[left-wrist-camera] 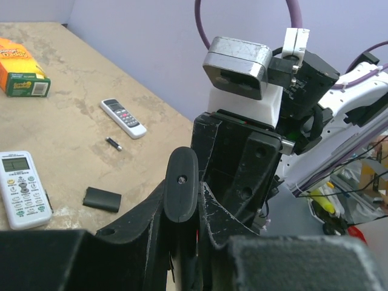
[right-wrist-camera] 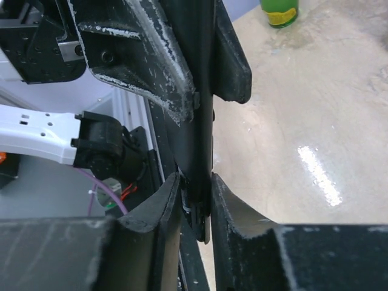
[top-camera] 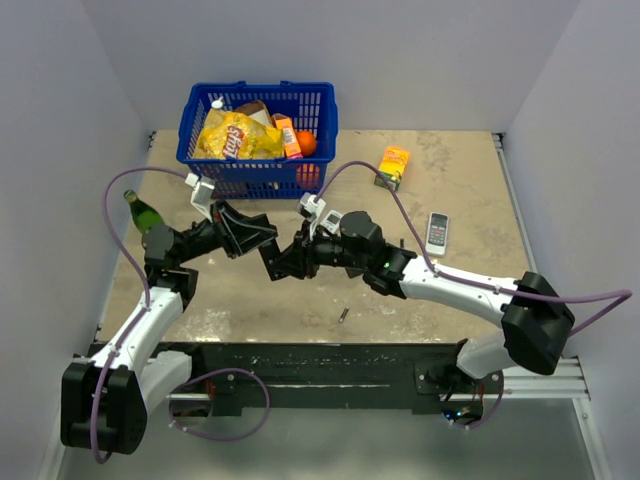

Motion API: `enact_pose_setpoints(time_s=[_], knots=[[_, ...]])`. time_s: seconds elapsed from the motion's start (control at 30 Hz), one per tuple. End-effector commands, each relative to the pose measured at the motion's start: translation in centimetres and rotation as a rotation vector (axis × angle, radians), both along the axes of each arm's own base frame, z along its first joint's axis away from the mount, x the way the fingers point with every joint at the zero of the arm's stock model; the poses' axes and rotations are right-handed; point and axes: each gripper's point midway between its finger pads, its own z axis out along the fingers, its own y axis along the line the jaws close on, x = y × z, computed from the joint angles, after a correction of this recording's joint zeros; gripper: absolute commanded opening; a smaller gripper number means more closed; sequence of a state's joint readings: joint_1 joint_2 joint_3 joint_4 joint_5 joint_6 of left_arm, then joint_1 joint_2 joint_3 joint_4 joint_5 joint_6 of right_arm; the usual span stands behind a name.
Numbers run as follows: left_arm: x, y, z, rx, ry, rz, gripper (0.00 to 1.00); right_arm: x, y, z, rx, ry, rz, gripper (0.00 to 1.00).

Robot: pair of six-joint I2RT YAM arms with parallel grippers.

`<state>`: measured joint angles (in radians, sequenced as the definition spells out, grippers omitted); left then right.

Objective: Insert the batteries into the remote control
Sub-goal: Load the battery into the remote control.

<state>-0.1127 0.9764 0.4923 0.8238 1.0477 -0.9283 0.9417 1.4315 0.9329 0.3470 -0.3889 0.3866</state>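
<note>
Table (top-camera: pixel 455 195) of mottled beige sits between pale walls. At its back stands a blue basket (top-camera: pixel 255 172) with a yellow chip bag (top-camera: pixel 235 135) and small cartons inside. A green bottle (top-camera: pixel 143 212) stands at the left edge, behind the left arm. An orange box (left-wrist-camera: pixel 18 73) lies at the far right. The left wrist view also shows a screen remote (left-wrist-camera: pixel 23 188) and a white remote (left-wrist-camera: pixel 123 117) lying well apart. A black cover (left-wrist-camera: pixel 102 199) lies near the screen remote, and a battery (left-wrist-camera: pixel 113 143) just beside the white one. In the top view a front battery (top-camera: pixel 343 316) lies alone on bare table near the front rail.

The two wrists hide the middle of the table from above. In the left wrist view the right wrist's body and camera block much of the view to the right.

Both arms bend inward with their elbows out. Their wrists meet nose to nose above the table's middle.

The left gripper (left-wrist-camera: pixel 182 209) is clamped on the remote (left-wrist-camera: pixel 182 182), whose rounded black end stands up between its fingers. In the right wrist view the remote (right-wrist-camera: pixel 197 121) is seen edge-on and off the table. The right gripper (right-wrist-camera: pixel 195 203) has its fingers (right-wrist-camera: pixel 160 209) narrow and pressed against both of its faces.
</note>
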Motion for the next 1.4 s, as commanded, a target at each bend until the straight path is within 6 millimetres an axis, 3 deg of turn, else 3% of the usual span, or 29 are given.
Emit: enact_pose_setpoints(time_s=[0.0, 0.13, 0.33, 0.43, 0.47, 0.57, 0.83, 1.0, 1.07, 1.13, 1.17, 1.37], knots=[[-1.2, -0.3, 1.8, -0.015, -0.094, -0.036, 0.00, 0.3, 0.6, 2.1, 0.068, -0.030, 0.017, 0.14], [-1.4, -0.4, 1.9, -0.017, -0.100, -0.043, 0.00, 0.5, 0.9, 1.0, 0.044, -0.013, 0.020, 0.01], [-1.4, -0.4, 1.9, -0.021, -0.099, -0.040, 0.00, 0.7, 1.1, 0.1, 0.024, 0.002, 0.019, 0.00], [-1.3, -0.4, 1.7, -0.020, -0.094, -0.038, 0.00, 0.6, 1.1, 0.5, 0.032, -0.002, 0.022, 0.10], [-1.2, -0.3, 1.7, -0.021, -0.093, -0.035, 0.00, 0.6, 1.1, 0.7, 0.035, -0.002, 0.021, 0.23], [-0.8, -0.3, 1.3, -0.012, -0.079, -0.016, 0.00, 0.6, 1.0, 1.5, 0.045, -0.016, 0.016, 0.42], [0.9, 0.2, 0.4, 0.049, -0.052, 0.068, 0.00, 0.8, -0.9, 4.1, 0.039, -0.076, -0.046, 0.69], [2.7, 1.0, -0.8, 0.122, -0.014, 0.167, 0.00, 1.2, -3.5, 5.4, -0.009, -0.123, -0.141, 0.81], [3.7, 1.6, -1.9, 0.166, 0.023, 0.233, 0.00, 2.0, -4.9, 4.6, -0.065, -0.113, -0.218, 0.82], [4.3, 2.1, -1.8, 0.190, 0.027, 0.273, 0.00, 2.4, -6.3, 4.4, -0.093, -0.100, -0.286, 0.84], [4.7, 2.5, -2.2, 0.214, 0.040, 0.309, 0.00, 3.0, -7.5, 3.4, -0.141, -0.081, -0.355, 0.85], [5.0, 3.1, -2.4, 0.241, 0.052, 0.350, 0.00, 2.9, -12.3, -0.1, -0.256, 0.044, -0.552, 0.98]])
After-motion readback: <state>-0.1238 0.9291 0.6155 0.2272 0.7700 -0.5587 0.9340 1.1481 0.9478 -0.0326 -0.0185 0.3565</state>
